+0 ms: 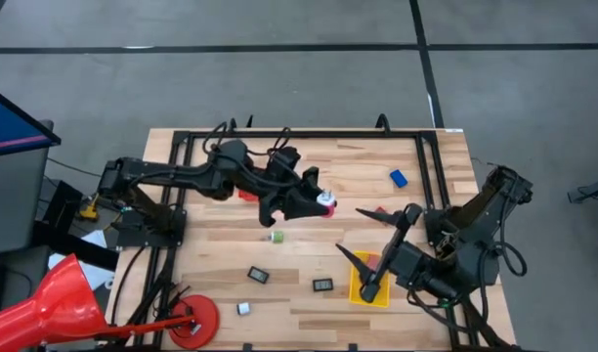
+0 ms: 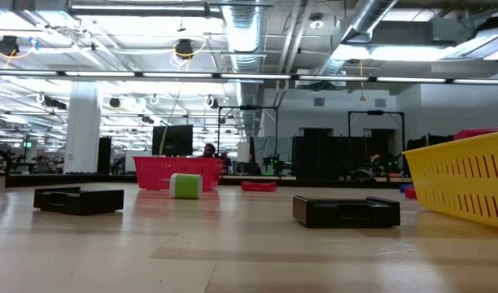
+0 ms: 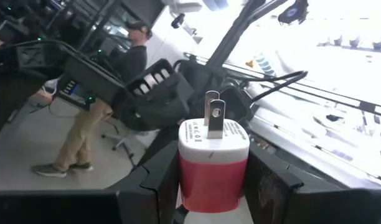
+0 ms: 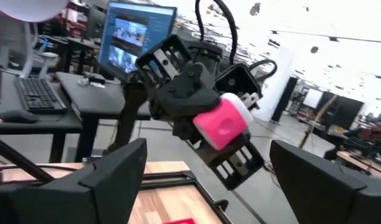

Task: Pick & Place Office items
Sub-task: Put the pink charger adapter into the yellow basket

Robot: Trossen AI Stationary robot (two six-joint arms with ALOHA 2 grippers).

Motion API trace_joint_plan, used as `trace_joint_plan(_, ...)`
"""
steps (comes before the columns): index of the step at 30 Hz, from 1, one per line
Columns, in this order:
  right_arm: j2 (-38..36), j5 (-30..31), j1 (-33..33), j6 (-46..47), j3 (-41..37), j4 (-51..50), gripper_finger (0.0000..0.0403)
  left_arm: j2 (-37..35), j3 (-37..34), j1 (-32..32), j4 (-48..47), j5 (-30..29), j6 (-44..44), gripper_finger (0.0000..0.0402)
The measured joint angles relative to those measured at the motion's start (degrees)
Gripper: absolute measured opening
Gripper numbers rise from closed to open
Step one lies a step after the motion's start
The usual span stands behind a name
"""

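Note:
My left gripper [image 1: 323, 202] is above the middle of the table, shut on a pink plug adapter [image 3: 212, 171] with a white end and two metal prongs; the adapter [image 4: 225, 121] also shows in the right wrist view. My right gripper [image 1: 389, 252] hangs open over the yellow bin [image 1: 363, 289] at the table's right and touches nothing. On the wood lie a green block [image 1: 277, 236], a blue block [image 1: 398, 178], two dark rectangles [image 1: 258, 276] [image 1: 322, 285] and a small pale piece [image 1: 243, 308]. My left gripper pinches the adapter's pink body [image 3: 206, 186] between its two fingers, one on each side. The white pronged end [image 3: 214, 134] sticks out past the fingertips. The fingers point roughly level toward the table's right. The adapter is lifted clear of the table.
In the low view a red mesh basket [image 2: 178, 172] stands far back, with the green block [image 2: 185, 185] in front of it and the yellow bin's wall [image 2: 465, 183] at the right. A red desk lamp stands at the near left corner. A person [image 3: 109, 93] stands beyond the table.

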Motion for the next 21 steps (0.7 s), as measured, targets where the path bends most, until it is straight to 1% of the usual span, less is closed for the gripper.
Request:
trace_joint_plan(2,0.0,-1.11,-0.58,0.24,0.0,0.08,0.0348,0.0,0.0,-0.15,-0.18,0.0,0.0,0.0139)
trace_joint_plan(6,-0.02,-1.45,-1.68,0.0,0.0,0.05,0.0358,0.0,0.0,-0.56,-0.15,-0.02,-0.57,0.0139)
trace_joint_plan(17,-0.02,-4.96,-3.78,0.02,0.0,0.0,0.0359,0.0,0.0,-1.3,-0.23,-0.18,-1.3,0.0139)
trace_joint_plan(21,0.0,-7.42,-4.89,1.16,0.0,-0.05,0.0359,0.21,0.0,-1.3,-0.1,-0.25,-1.46,0.0139)
